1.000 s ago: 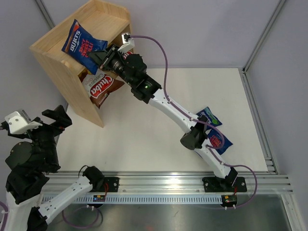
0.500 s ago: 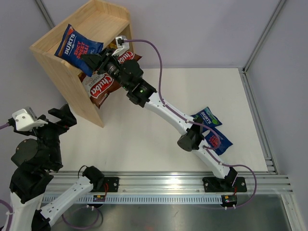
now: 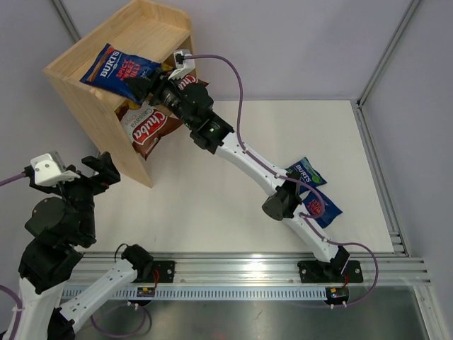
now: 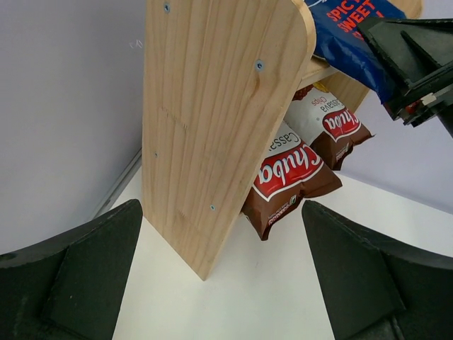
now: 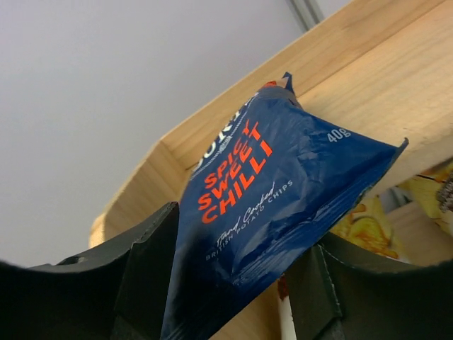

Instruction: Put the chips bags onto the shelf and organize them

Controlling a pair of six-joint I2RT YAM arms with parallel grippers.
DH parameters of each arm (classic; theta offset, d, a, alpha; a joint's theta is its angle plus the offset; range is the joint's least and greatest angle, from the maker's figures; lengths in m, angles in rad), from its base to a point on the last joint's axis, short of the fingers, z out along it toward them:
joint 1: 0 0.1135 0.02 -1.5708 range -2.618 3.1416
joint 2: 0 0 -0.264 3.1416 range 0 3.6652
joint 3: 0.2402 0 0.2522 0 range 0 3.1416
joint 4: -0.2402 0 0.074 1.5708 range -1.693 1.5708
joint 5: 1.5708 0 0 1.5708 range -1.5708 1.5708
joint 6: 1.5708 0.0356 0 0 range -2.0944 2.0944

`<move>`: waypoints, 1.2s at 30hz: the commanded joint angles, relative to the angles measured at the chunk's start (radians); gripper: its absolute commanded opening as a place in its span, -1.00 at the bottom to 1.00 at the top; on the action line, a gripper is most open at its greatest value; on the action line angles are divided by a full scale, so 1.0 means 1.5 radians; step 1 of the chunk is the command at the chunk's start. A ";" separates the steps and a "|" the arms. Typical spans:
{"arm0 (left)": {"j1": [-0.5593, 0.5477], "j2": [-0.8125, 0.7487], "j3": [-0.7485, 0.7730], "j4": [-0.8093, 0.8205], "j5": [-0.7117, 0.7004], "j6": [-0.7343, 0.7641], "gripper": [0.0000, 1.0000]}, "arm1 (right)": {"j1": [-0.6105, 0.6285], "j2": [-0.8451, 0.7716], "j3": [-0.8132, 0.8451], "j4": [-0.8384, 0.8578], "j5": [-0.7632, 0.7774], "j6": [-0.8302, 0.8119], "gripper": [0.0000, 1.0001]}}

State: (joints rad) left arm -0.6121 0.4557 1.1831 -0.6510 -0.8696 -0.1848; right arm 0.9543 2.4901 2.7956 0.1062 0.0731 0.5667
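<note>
My right gripper (image 3: 146, 88) is letting go of the Burts Spicy Sweet Chilli bag (image 3: 115, 69), which is tilted over the top tier of the shelf (image 3: 99, 122). My left gripper (image 4: 221, 280) stands wide open and empty near its side panel.

Five chips bags, one shelf (image 3: 92, 106), two arms.
Three are blue: the upper-left Burts bag (image 3: 113, 69), and at centre right the upper Burts bag (image 3: 311, 172) and lower Burts bag (image 3: 331, 210). Two are brown-and-white: the front Chuba bag (image 4: 290, 177) and rear Chuba bag (image 4: 333, 124). The arms are the left arm (image 3: 56, 227) and right arm (image 3: 241, 154).
</note>
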 commanded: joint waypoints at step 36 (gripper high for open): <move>0.005 0.020 -0.007 0.014 0.050 0.007 0.97 | 0.011 -0.123 -0.067 -0.115 0.068 -0.017 -0.47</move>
State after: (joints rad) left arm -0.6094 0.4694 1.1786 -0.6567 -0.8131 -0.1841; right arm 0.9539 2.3535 2.6843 -0.1001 0.1661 0.5217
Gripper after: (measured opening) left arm 0.987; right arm 0.272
